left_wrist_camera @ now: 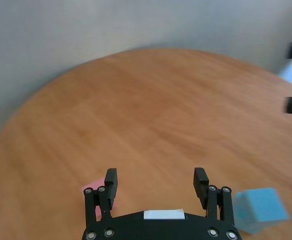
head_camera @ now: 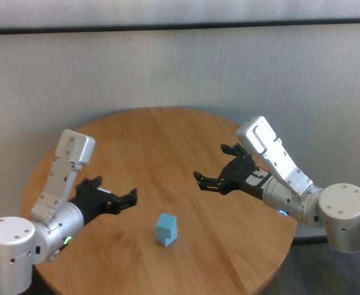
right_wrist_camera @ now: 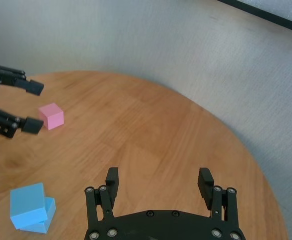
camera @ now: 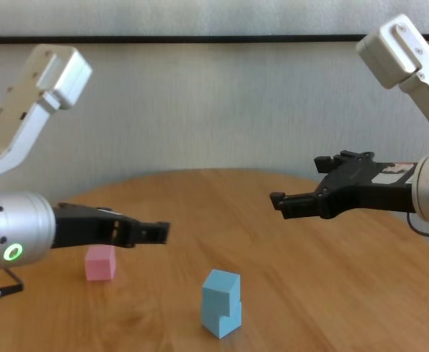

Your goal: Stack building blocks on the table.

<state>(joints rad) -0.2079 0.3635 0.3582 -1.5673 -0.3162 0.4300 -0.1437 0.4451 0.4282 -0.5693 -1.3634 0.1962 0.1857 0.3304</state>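
I had two light blue blocks (camera: pixel 221 302) already stacked, slightly twisted, near the front middle of the table (head_camera: pixel 167 141). The pink block (camera: pixel 100 262) was the one left, sitting alone on the table on my left side, well apart from the stack.

What mattered for the next move was which arm was closer to it. The left gripper (camera: pixel 152 232) hung just above the tabletop with its fingers spread wide and nothing between them. The pink block lay below and slightly behind its fingertips, tucked near the wrist; in the left wrist view only a sliver of pink showed beside one finger (left_wrist_camera: pixel 109 187). The right gripper (camera: pixel 291 202) hovered higher, off to the right of the stack, also wide open and empty, well away from the pink block.

I judged the left arm the natural choice: it would need to draw back and drop a little to straddle the cube, which has no long axis to line up with.
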